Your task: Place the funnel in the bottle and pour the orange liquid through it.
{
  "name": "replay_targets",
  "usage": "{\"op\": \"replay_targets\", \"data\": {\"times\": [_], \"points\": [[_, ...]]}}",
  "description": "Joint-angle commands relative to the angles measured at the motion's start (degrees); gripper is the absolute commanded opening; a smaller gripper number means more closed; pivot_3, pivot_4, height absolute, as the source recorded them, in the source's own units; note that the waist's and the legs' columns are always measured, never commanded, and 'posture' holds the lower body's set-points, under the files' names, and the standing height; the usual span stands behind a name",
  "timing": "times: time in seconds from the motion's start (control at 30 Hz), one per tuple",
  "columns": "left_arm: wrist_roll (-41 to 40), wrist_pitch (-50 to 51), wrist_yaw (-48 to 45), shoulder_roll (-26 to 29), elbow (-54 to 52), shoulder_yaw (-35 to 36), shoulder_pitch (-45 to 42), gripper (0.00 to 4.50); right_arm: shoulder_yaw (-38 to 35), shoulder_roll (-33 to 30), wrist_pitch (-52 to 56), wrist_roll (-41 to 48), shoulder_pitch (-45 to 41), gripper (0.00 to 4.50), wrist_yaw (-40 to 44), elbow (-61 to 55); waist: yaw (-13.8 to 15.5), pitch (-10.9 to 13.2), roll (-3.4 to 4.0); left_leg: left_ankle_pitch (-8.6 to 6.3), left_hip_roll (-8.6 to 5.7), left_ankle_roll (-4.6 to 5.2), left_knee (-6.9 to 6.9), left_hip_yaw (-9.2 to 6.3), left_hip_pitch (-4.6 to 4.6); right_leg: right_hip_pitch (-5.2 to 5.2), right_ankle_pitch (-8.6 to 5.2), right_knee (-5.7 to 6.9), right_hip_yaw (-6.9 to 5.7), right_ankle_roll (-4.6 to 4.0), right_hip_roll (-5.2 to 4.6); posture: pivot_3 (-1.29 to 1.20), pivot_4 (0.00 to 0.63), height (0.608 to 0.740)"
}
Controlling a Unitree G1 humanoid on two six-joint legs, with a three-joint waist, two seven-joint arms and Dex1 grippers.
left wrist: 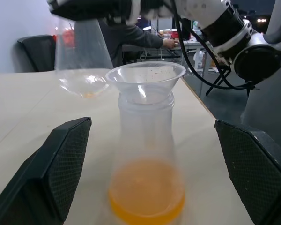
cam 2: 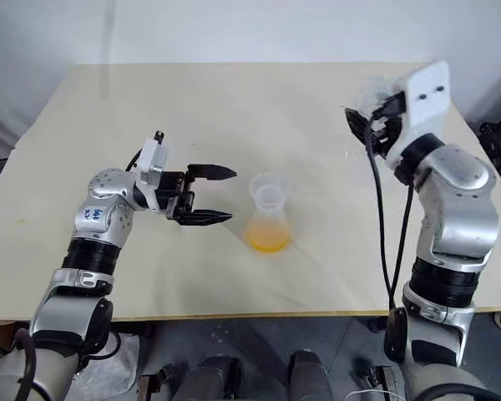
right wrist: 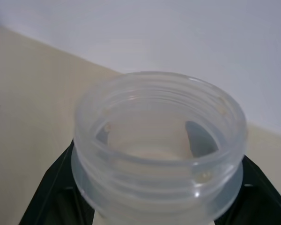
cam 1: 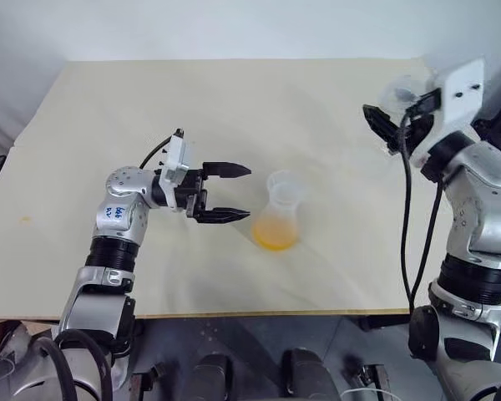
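Note:
The bottle stands upright near the table's middle, and the clear funnel sits in its neck. The orange liquid fills the bottle's base. My left gripper is level and open just left of the bottle, a finger on either side of its line and not touching it. My right gripper is raised at the right, shut on the neck of a larger clear flask. In the right wrist view the flask's wide threaded mouth is upright and looks empty but for droplets.
The cream table has its front edge well below the bottle. A small stain marks its left side. In the left wrist view a person is at a cluttered desk beyond the table, beside a dark chair.

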Motion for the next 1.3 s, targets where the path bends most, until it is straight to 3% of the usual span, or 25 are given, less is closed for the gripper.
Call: {"op": "replay_targets", "data": {"times": [0.03,0.33,0.53,0.57,0.93,1.3], "points": [[-0.24,0.08,0.05,0.61,-1.90,0.89,-0.21,4.50,-3.13,-0.53,-2.22,2.95,1.82,2.47,-2.94,1.65,-0.05,0.00,0.00,0.00,-0.02,0.00,0.00,0.01,0.00,0.00,0.00,0.01,0.01,0.00,-0.02,0.00,0.150,0.740],[-0.12,0.36,0.08,1.10,-1.72,0.94,-0.86,4.50,-5.39,-0.36,-6.96,9.10,5.85,2.47,-6.80,6.21,-0.17,0.00,0.01,0.00,0.01,0.00,-0.03,0.05,0.02,-0.02,0.00,0.01,0.01,0.00,0.00,0.00,0.150,0.740],[0.27,0.87,0.60,1.36,-1.63,0.79,-0.78,4.50,-3.88,-2.53,-6.99,11.08,7.85,4.38,-6.78,4.62,-0.16,0.00,0.01,0.00,0.02,0.00,-0.02,0.06,0.02,-0.02,0.00,0.02,0.01,0.00,0.01,0.00,0.150,0.740],[0.22,1.01,0.80,1.33,-1.66,0.84,-0.74,4.50,-3.44,-3.17,-6.78,11.12,8.16,4.48,-6.62,4.16,-0.10,-0.01,0.01,0.00,0.01,0.00,-0.02,0.07,0.02,-0.02,0.00,0.01,0.02,0.00,0.00,0.00,0.150,0.740],[-0.75,3.08,6.55,0.73,-4.52,3.10,1.18,4.50,-0.74,-11.04,1.51,16.51,10.25,4.48,-5.01,-4.11,-0.02,-0.01,0.01,0.00,0.04,0.00,-0.02,0.05,0.02,0.00,0.00,-0.02,0.02,0.00,0.01,0.00,0.150,0.740],[-0.80,2.71,8.30,1.55,-3.20,5.24,2.15,4.50,-5.30,-9.56,-1.12,19.38,17.48,4.48,-9.02,-9.49,0.10,0.00,0.01,0.00,-0.01,0.01,-0.01,0.07,0.02,0.02,0.00,-0.05,0.02,0.00,-0.03,0.00,0.150,0.740]]}}
